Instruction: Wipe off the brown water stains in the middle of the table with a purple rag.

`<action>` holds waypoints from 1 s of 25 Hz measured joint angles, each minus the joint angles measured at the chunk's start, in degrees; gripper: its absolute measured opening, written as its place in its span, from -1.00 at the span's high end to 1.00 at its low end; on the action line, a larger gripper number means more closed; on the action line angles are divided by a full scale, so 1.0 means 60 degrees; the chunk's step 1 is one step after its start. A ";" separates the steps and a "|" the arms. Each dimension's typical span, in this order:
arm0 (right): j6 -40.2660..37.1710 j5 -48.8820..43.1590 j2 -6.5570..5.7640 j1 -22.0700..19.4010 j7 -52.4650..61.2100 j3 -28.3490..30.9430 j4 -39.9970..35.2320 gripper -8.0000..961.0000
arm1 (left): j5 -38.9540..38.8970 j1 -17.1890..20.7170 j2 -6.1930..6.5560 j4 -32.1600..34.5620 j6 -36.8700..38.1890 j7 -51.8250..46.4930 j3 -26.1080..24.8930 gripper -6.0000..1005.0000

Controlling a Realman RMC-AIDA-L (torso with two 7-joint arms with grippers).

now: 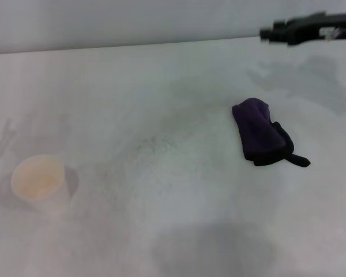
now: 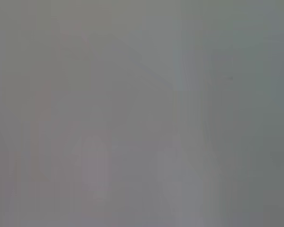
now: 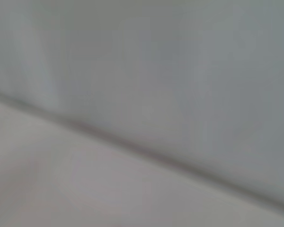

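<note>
**Op:** Starting at the right jaws (image 1: 266, 33): I see them at the far right of the worktop (image 1: 179, 231), up by its back edge, hanging above the surface with nothing in them. I cannot tell how far apart they stand from here.

**Spotter:** And the left side?

**Op:** The left jaws don't show in any of my views, and the left wrist camera gives me only a flat grey blur. The right wrist camera shows just the worktop's edge against a pale wall.

**Spotter:** Where's the cloth?

**Op:** The purple rag (image 1: 260, 131) lies bunched on the worktop, right of centre, well apart from the right jaws and nearer to me. Its black tab (image 1: 299, 160) sticks out toward the right.

**Spotter:** The stain?

**Op:** I can't pick out a brown blotch. Left of the rag, around the middle, I only see faint grey smears and speckles (image 1: 155, 143). A white paper cup (image 1: 39, 182) stands upright at the near left, well apart from the rag
</note>
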 joint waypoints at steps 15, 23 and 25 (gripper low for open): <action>0.0096 0.9894 0.0198 -0.1940 -0.9117 0.0328 0.3389 0.07 | -0.0717 0.0198 -0.0061 -0.0100 0.0436 -0.0073 0.0010 -0.78; -0.2081 1.2532 0.0273 -0.2092 -1.2954 0.0337 0.6019 0.07 | -0.0712 0.0235 -0.0061 -0.0112 0.0436 -0.0120 0.0049 -0.77; -0.2196 1.2824 0.0274 -0.2094 -1.3398 0.0344 0.6344 0.07 | -0.0713 0.0236 -0.0061 -0.0141 0.0429 -0.0208 0.0036 -0.78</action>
